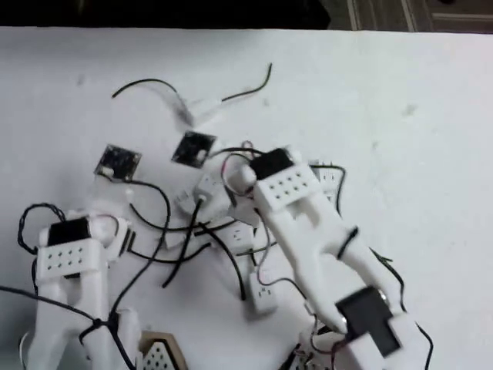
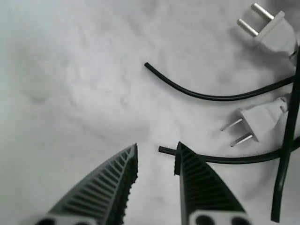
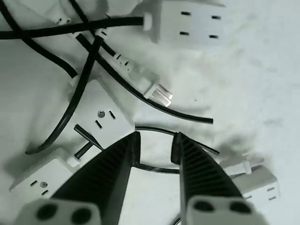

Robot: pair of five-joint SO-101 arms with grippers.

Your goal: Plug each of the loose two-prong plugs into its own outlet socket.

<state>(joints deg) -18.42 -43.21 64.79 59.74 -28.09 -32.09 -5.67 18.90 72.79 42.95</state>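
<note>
My left gripper (image 2: pixel 157 152) is open over bare table, nothing between its fingers. A cut black cord end (image 2: pixel 161 150) lies just beyond the tips. Farther off are two loose white two-prong plugs (image 2: pixel 255 124) (image 2: pixel 274 30). My right gripper (image 3: pixel 156 140) is open above thin wires, among white outlet blocks (image 3: pixel 101 117) (image 3: pixel 192 21) (image 3: pixel 40 178). A loose plug (image 3: pixel 157 93) lies just ahead of it, prongs bare. Another plug (image 3: pixel 241 164) rests against an outlet block (image 3: pixel 265 183). In the high view the right arm (image 1: pixel 285 189) hangs over the tangle at the centre.
Black cords (image 1: pixel 166 231) cross between the two arms. Two more corded plugs (image 1: pixel 192 108) lie at the back. An outlet block (image 1: pixel 262 297) sits near the front. The left arm (image 1: pixel 69 254) stands at the front left. The white table's (image 1: pixel 416 116) right side is open.
</note>
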